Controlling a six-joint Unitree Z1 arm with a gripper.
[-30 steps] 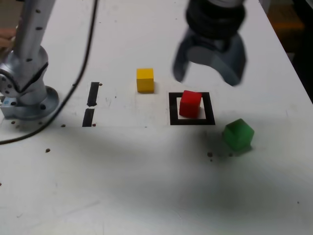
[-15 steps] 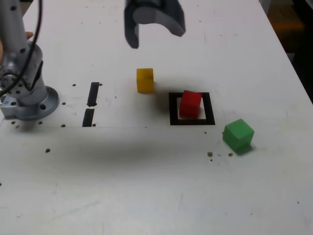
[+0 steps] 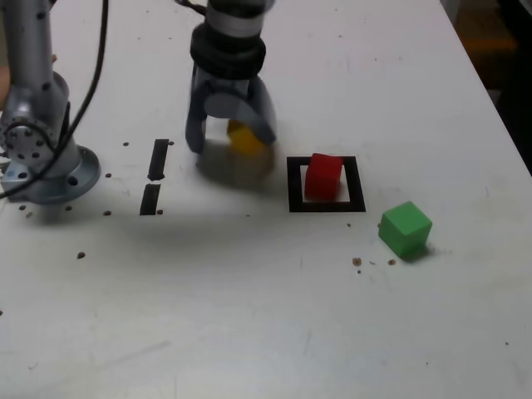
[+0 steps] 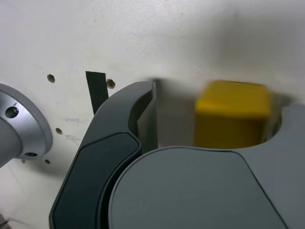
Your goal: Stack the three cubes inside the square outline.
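Note:
The yellow cube (image 3: 243, 140) rests on the white table, and my gripper (image 3: 229, 135) has come down over it, open, one finger on each side. In the wrist view the yellow cube (image 4: 231, 114) lies between the jaws of the gripper (image 4: 217, 112), close to one finger, with a clear gap to the other finger (image 4: 145, 117). The red cube (image 3: 322, 176) sits inside the square outline (image 3: 327, 205), slightly turned. Outside the outline, toward the exterior view's lower right, is the green cube (image 3: 406, 229).
The arm's metal base (image 3: 41, 162) stands at the exterior view's left, with a black cable (image 3: 91, 79) hanging beside it. Two short black tape strips (image 3: 158, 158) lie between the base and the cubes. The table's edge (image 3: 499, 108) runs down the exterior view's right.
The gripper has swung from above the red cube toward the exterior view's left and dropped down around the yellow cube. Of the cubes, only the yellow one has moved.

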